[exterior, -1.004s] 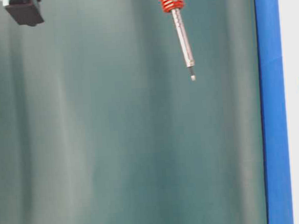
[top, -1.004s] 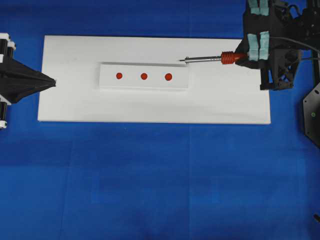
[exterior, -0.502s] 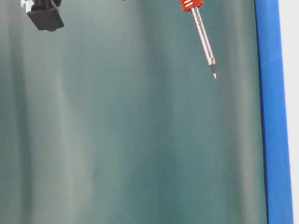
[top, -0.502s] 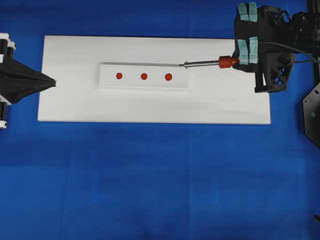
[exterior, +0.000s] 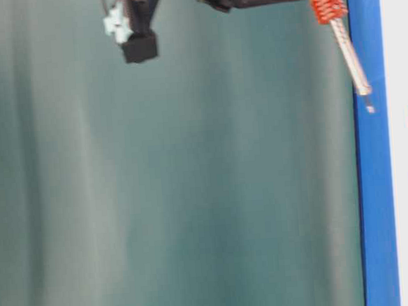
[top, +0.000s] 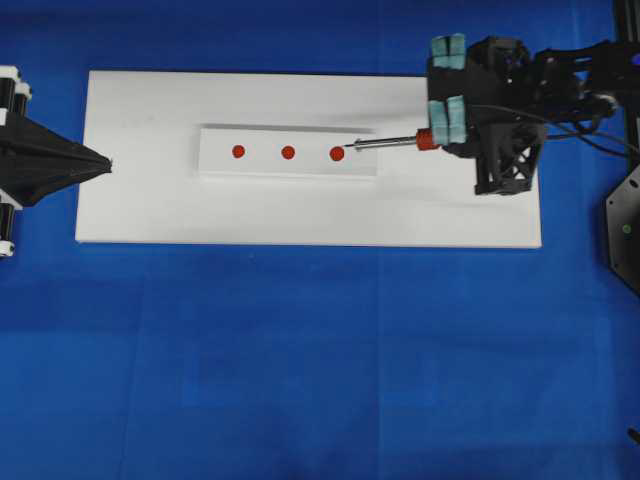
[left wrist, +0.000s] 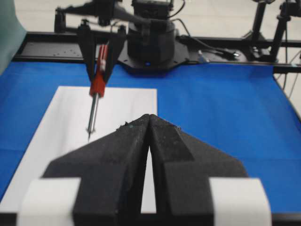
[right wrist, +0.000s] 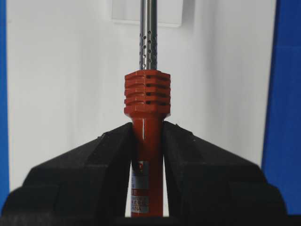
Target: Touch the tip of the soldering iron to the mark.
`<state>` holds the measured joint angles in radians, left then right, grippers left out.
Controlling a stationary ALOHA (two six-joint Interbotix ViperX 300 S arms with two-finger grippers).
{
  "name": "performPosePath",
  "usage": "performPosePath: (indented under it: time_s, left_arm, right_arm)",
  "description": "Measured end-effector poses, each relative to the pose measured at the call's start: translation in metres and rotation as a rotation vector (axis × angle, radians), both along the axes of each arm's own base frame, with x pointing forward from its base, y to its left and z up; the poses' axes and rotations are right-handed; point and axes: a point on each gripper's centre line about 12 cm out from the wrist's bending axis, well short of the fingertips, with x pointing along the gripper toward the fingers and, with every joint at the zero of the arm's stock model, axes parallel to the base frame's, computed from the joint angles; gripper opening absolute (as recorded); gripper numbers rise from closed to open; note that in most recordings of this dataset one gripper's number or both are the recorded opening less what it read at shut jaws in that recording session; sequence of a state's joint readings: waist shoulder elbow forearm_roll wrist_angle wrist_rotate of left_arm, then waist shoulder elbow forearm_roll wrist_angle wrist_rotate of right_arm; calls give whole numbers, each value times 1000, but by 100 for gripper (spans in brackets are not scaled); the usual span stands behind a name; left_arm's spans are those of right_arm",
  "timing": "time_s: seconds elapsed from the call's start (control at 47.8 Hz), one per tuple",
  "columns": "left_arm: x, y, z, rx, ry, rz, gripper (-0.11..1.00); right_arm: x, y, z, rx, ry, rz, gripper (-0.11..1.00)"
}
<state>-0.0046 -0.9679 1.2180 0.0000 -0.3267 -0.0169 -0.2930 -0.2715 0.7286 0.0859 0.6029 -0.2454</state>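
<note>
**Ana:** Since a second ago the right gripper [top: 436,140] has come leftward over the white board [top: 150,210], carrying the soldering iron [top: 385,143] with it. Back then the tip hung off the raised strip's [top: 220,165] far corner; now it sits at the edge of the rightmost red mark [top: 337,153] in the overhead view.

**Ben:** And going left to right?

**Ana:** At the far left, the left gripper [top: 108,164] is closed, its two black fingers pressed together to a point with nothing between them, just at the board's left edge. It has not shifted. Next comes the strip with three red dots in a row: left mark [top: 238,152], middle mark [top: 288,152], then the rightmost one.

**Ben:** Is the tip actually touching?

**Ana:** I cannot tell. From table level the iron [exterior: 343,45] slants down toward the white surface, with the tip now against the blue edge of the worktop [exterior: 376,218], short of the dots.

**Ben:** The grip?

**Ana:** In the right wrist view the jaws are clamped tight on the orange-red handle [right wrist: 146,160] just below the ribbed collar [right wrist: 147,94], the silver shaft [right wrist: 148,37] pointing away over the board. The left wrist view shows the iron [left wrist: 96,94] hanging tip-down above the board.

**Ben:** Any containers?

**Ana:** None in view, only the board and strip on the blue worktop [top: 300,360].
</note>
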Motion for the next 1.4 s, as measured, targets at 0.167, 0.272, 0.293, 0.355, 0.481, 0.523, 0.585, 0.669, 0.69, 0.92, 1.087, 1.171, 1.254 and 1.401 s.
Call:
performPosePath:
  time_s: [0.167, 0.272, 0.293, 0.355, 0.481, 0.523, 0.585, 0.669, 0.69, 0.92, 1.087, 1.171, 1.254, 1.401]
  left_arm:
    - [0, 0, 0, 0, 0, -2, 0]
    - [0, 0, 0, 1, 2, -2, 0]
    - [0, 0, -1, 0, 2, -2, 0]
    - [0, 0, -1, 2, 3, -2, 0]
    - [0, 0, -1, 2, 3, -2, 0]
    - [0, 0, -1, 0, 3, 0, 0]
    - [0, 0, 0, 0, 0, -2, 0]
    - [0, 0, -1, 2, 3, -2, 0]
    - [0, 0, -1, 0, 3, -2, 0]
    - [0, 0, -1, 0, 3, -2, 0]
    - [0, 0, -1, 2, 3, 0, 0]
    - [0, 0, 0, 0, 2, -2, 0]
    - [0, 0, 0, 1, 2, -2, 0]
    - [0, 0, -1, 0, 3, 0, 0]
  right_arm:
    - [6, -2, -18, 5, 29, 1, 6]
    - [8, -2, -26, 7, 38, 0, 6]
    - [8, -2, -27, 8, 38, -2, 6]
    - [8, -3, -30, 8, 39, -2, 6]
    - [9, -3, -32, 6, 35, -3, 6]
    - [9, -3, -32, 6, 35, -2, 6]
    - [9, -3, -31, 5, 32, -2, 6]
    - [9, -3, -32, 5, 34, -2, 6]
    - [9, -3, -32, 6, 34, -3, 6]
    - [8, -3, -32, 5, 35, -2, 6]
    - [8, -3, -32, 5, 35, -2, 6]
    - [9, -3, -32, 5, 34, -2, 6]
    - [8, -3, -32, 5, 35, -2, 6]
    - [8, -3, -32, 5, 35, -2, 6]
